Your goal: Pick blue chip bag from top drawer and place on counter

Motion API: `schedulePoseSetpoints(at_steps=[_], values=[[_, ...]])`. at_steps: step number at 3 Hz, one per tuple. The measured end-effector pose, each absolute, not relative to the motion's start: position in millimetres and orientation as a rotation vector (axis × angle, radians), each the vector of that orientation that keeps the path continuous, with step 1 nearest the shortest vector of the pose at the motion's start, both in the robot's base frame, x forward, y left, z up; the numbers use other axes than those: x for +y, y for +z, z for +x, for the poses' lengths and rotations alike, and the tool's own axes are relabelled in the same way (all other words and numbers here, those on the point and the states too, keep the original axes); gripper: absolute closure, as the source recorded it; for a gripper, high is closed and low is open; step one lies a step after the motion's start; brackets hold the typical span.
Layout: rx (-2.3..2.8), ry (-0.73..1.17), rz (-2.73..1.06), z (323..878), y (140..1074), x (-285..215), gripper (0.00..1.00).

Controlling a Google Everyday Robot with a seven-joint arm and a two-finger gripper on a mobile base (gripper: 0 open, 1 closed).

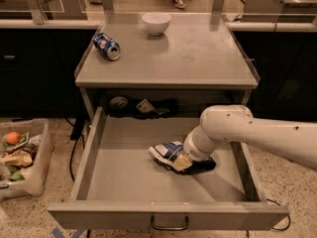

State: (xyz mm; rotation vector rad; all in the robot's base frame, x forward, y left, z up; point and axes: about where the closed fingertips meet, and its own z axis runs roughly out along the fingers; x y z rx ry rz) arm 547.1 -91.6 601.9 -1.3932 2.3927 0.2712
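The blue chip bag [166, 151], dark blue with white panels, lies on the floor of the open top drawer [124, 177], right of its middle. My gripper [181, 161] reaches down into the drawer from the right on a thick white arm [233, 133] and sits on the bag's right end, touching it. The arm hides the bag's right part. The counter [198, 58] is the grey metal top right above the drawer.
A blue soda can [107, 46] lies on its side at the counter's left and a white bowl [156, 23] stands at its back. Dark items [143, 106] lie at the drawer's back. A bin of scraps [20, 152] stands on the floor at left.
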Motion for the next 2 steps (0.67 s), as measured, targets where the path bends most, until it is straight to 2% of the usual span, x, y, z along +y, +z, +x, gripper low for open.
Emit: schedulePoseSetpoints(at_steps=[1,2], values=[[2.393,0.271,-1.393,547.1,610.3,-91.6,1.0],[2.392,0.272,-1.393,547.2,613.1,-91.6,1.0]])
